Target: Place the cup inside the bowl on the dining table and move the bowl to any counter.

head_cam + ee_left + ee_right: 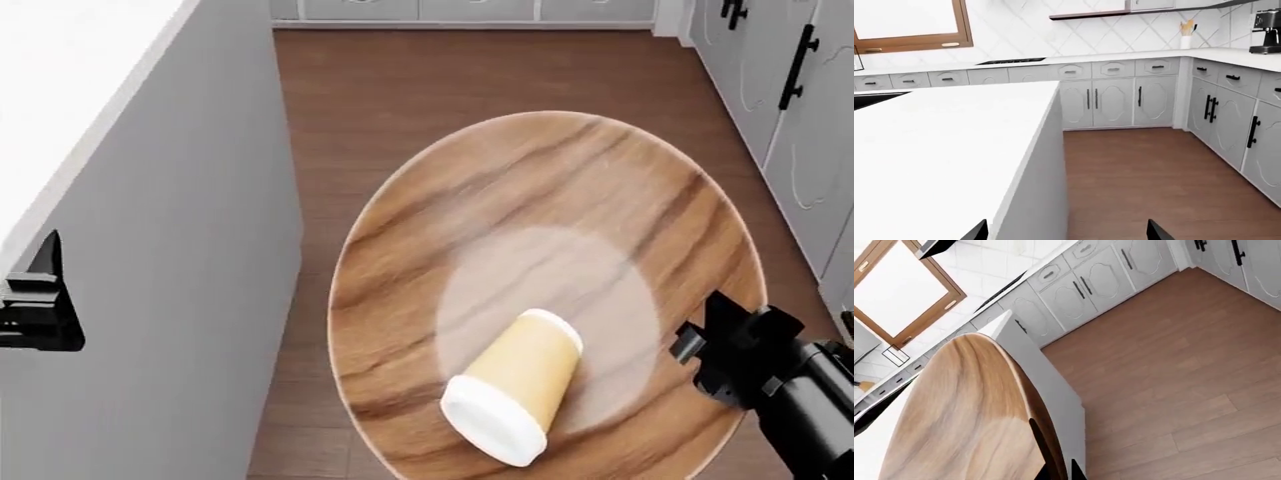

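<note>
Left gripper [1066, 231]: two dark fingertips are seen set wide apart with nothing between them, held over the near edge of the dining table [941, 150] and the wooden floor [1161, 180] beside it; in the head view only a dark part of this arm is shown at the far left, against the table's grey side panel

Dining table: a plain white top is recorded at the left of the scene, its grey side dropping to the floor

Bowl [534, 290]: a wide brown wooden bowl with dark streaky grain and a paler centre is held up over the floor, right of the table and apart from it; it is not set on any surface

Cup [514, 398]: a tan paper cup with a white lid is found lying on its side inside the bowl, on the pale centre, lid toward the near rim

Right gripper [697, 345]: black, at the bowl's right rim, closed on that rim; in the right wrist view the rim is seen clamped between its fingers [1044, 452]

Counter [1134, 56]: a pale top over grey cabinets [1114, 100] with black handles is noted along the far wall and down the right side; a coffee machine [1266, 32] stands on it at the far right
</note>
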Robot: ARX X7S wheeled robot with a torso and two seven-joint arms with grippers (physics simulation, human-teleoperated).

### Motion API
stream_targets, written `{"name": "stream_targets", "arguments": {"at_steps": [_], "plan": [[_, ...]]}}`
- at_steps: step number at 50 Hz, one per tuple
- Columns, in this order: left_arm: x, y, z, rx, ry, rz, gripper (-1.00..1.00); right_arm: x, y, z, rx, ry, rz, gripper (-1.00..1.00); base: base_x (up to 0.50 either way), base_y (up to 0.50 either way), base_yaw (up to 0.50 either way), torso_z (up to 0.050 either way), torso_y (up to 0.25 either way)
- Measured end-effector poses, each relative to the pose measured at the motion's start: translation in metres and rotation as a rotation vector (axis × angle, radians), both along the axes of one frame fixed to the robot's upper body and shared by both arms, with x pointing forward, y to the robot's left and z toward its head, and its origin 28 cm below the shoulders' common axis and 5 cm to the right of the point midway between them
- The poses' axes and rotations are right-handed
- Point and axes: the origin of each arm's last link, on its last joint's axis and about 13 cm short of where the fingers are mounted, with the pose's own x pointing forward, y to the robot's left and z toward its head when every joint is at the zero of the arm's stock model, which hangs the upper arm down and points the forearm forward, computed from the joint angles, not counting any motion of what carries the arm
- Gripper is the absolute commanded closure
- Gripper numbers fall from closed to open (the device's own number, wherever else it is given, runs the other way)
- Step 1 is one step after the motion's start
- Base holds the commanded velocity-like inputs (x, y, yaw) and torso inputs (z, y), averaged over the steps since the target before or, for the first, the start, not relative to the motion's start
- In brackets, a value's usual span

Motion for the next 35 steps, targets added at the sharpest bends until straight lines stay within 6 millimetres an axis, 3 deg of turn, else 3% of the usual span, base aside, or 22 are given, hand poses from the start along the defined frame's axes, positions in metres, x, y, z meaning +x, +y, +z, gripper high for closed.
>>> {"name": "stream_targets", "arguments": {"at_steps": [17, 35], "plan": [[-0.0002, -0.0005, -0.0011, 0.001, 0.002, 0.000, -1.00, 0.0005, 0.0002, -0.0015, -0.011, -0.010, 0.001, 1.00, 0.49, -0.25, 0.00, 0.000, 0.001], [-0.0003, -0.0007, -0.0033, 0.000, 0.005, 0.000, -1.00, 0.0031, 0.0009, -0.0022, -0.010, -0.019, 0.002, 1.00, 0.50, 0.00, 0.00, 0.000, 0.002]]}}
